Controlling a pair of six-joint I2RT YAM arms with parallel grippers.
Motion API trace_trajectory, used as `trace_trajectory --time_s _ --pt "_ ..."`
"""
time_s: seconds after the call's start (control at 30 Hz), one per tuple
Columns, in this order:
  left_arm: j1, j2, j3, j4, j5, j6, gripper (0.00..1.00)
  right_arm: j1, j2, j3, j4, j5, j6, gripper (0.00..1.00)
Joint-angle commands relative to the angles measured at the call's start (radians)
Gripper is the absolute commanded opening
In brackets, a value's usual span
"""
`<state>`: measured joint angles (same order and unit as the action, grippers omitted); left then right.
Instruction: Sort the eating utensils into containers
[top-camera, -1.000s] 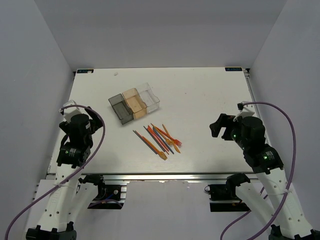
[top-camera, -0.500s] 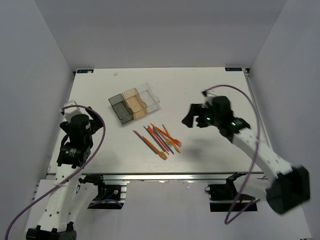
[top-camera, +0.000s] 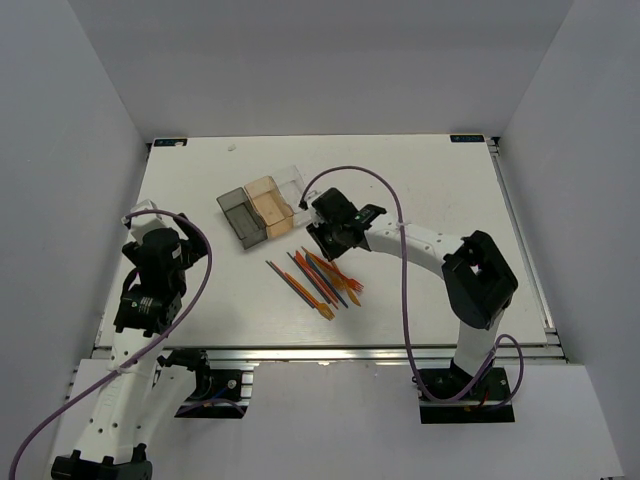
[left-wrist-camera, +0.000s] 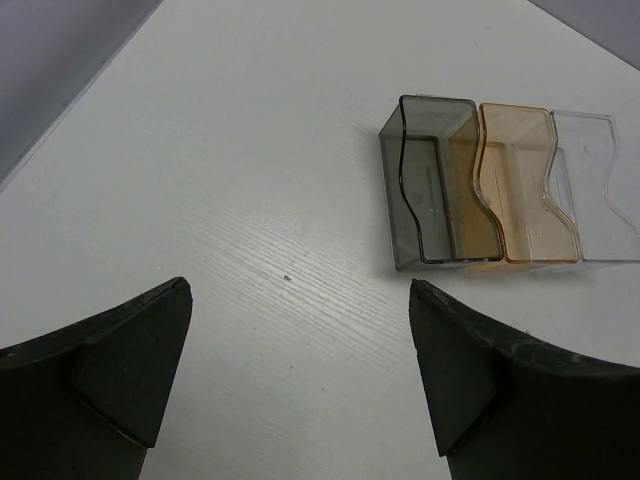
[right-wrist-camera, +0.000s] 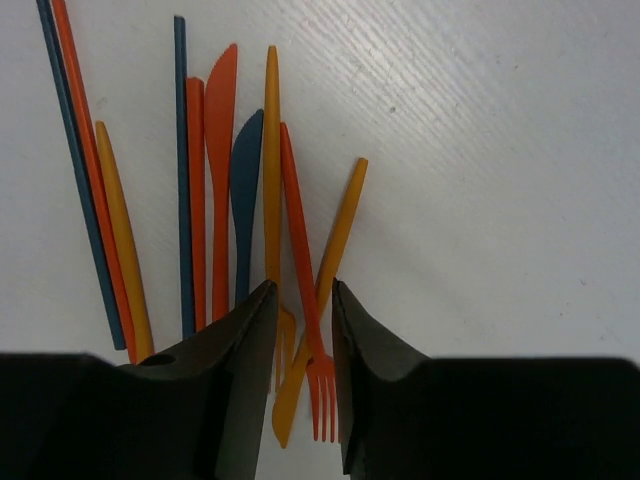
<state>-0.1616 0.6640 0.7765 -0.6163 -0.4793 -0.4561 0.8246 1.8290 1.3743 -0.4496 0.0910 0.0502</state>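
**Right arm reaches the pile, jaws narrowing on a red fork**

In the last second my right arm has swung in from the table's 3 o'clock edge to the middle; the left has not stirred.

Top view: the right gripper hangs over the 12 o'clock end of the eating utensils, which fan from 11 to 5. The containers sit just beside it at 10 o'clock.

Left wrist view: the left gripper stands wide apart and empty.

Right wrist view: the red fork lies 12 to 6 between narrowed jaws. An orange utensil crosses it. I cannot tell whether they grip it yet.
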Motion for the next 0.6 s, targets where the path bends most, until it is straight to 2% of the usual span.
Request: trace_trajectory --time_s 0.0,0.17,0.2,0.4,0.57 --pt "-0.007 -0.006 -0.006 0.018 0.013 0.008 0.98 0.013 -0.019 -0.026 -0.031 0.070 -0.041 0.33" --pt "-0.007 -0.003 -0.008 0.023 0.022 0.010 0.98 0.015 -0.023 -0.095 -0.014 0.029 -0.043 0.32" --pt "-0.009 -0.003 -0.008 0.023 0.024 0.011 0.98 0.016 -0.025 -0.104 -0.009 0.004 -0.044 0.28" --pt "-0.010 -0.003 -0.006 0.024 0.027 0.011 0.98 0.025 -0.002 -0.123 0.002 0.003 -0.044 0.22" --pt "-0.010 -0.003 -0.008 0.027 0.028 0.013 0.98 0.028 0.010 -0.119 0.005 -0.004 -0.044 0.22"
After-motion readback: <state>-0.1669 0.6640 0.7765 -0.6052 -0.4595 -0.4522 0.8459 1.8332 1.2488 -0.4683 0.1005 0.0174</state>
